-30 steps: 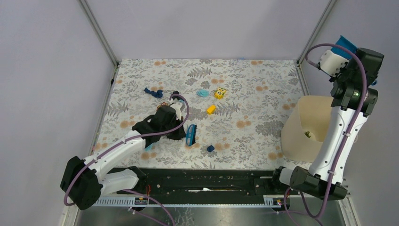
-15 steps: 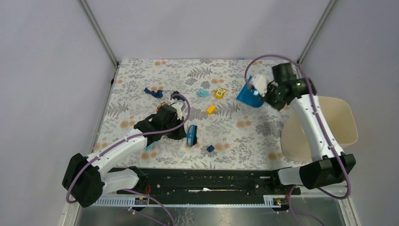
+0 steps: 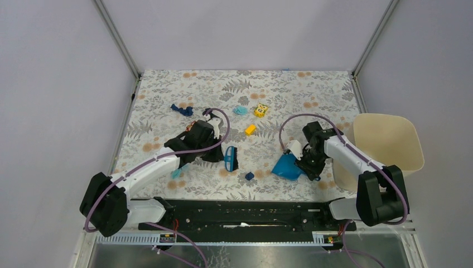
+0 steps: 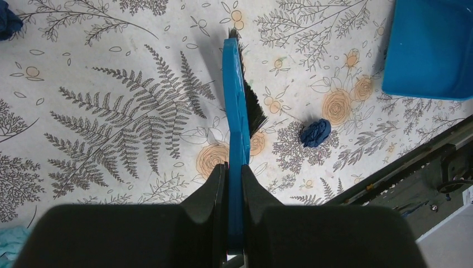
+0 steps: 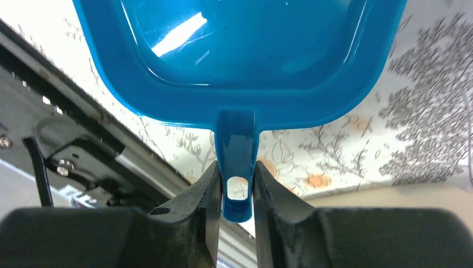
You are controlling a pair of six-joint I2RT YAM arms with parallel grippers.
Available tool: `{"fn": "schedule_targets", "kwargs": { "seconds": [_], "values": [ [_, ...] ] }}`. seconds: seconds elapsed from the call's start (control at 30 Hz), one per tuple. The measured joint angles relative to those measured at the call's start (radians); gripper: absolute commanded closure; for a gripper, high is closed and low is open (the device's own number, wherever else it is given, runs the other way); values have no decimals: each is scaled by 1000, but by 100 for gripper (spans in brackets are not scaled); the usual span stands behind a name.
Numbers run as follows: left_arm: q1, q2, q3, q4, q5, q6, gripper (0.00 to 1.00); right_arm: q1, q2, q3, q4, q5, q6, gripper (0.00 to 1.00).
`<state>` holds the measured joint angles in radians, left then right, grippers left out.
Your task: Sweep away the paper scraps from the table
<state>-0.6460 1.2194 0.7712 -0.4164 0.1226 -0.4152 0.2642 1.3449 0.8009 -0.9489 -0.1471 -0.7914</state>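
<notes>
We count four paper scraps from overhead: two dark blue, two light cyan. One brush, one dustpan, one yellow block, one yellow patterned toy, one cream bin.

The table wears a white cloth printed with grey ferns and orange flowers. Pale grey walls close it in, with metal posts at the far corners. The bin stands at the table's right edge, beside the right arm.

Left gripper: jaws almost together, pinching the flat blue back of the brush. The brush runs straight out ahead of them, black bristles facing right. The near dark blue wad lies ahead and to the right of these jaws, just beside the bristles but apart from them. A cyan wad sits close on the jaws' left. The far dark blue wad is well ahead and left.

Right gripper: jaws narrowed, clamped on either side of the dustpan's short handle at its hang hole. The pan spreads out ahead of them, over the cloth near the table's near edge. We cannot tell whether its lip touches the cloth. From overhead, the near dark blue wad lies between brush and dustpan, touching neither.

The other cyan scrap, the toy and the block lie well beyond both pairs of jaws.
</notes>
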Motion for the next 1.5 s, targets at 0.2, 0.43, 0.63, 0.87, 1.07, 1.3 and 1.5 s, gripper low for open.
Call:
{"fn": "schedule_targets", "kwargs": {
  "seconds": [0.2,0.43,0.63,0.87,1.07,1.3,1.5],
  "values": [
    [0,21,33,-29,5,0,100,37,0,-57,167,-24,21,43],
    [0,12,58,-86,-14,0,100,38,-192,-272,320,-27,-18,28],
    [0,14,87,-118,-13,-4,100,38,-406,-385,393,-12,-48,35],
    [0,15,87,-122,1,-27,100,38,-434,-425,489,26,-50,44],
    [0,4,103,-163,0,-30,100,31,-306,-372,518,30,-43,48],
    [0,-35,124,-235,-26,-18,100,18,-202,-313,506,26,-38,48],
    [0,-48,126,-259,-48,1,100,1,-167,-291,497,22,-34,49]
  ]
}}
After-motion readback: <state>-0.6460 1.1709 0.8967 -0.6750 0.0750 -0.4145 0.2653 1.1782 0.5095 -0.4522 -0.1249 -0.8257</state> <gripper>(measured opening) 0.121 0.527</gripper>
